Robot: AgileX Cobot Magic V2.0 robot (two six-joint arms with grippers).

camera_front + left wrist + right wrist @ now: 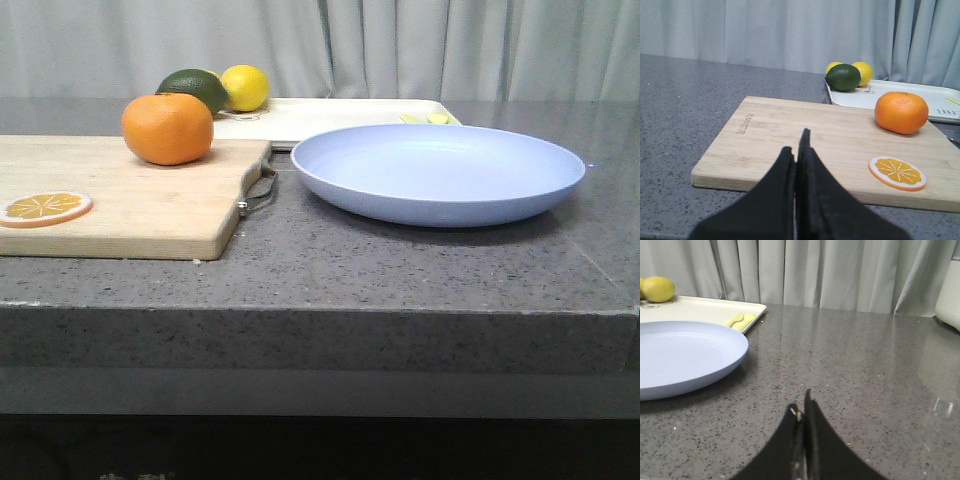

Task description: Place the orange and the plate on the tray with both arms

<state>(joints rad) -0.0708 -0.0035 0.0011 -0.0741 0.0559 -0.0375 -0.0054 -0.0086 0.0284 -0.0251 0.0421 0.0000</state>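
The orange (167, 128) (901, 112) rests on the far right part of a wooden cutting board (110, 195) (805, 145). To its right on the counter lies the pale lavender-blue plate (437, 172) (682, 357). Behind both lies the cream-white tray (320, 116) (900, 95) (695, 310). My left gripper (796, 147) is shut and empty, near the board's front edge, well short of the orange. Out to the right of the plate, my right gripper (801, 407) is shut and empty over bare counter. Neither arm shows in the front view.
An orange slice (44, 208) (897, 173) lies on the board. A dark green avocado-like fruit (195, 88) (843, 77) and yellow lemons (245, 87) (862, 73) (657, 289) sit at the tray's left end; small yellow pieces (428, 118) (740, 321) lie at its right end. The board's metal handle (262, 188) faces the plate.
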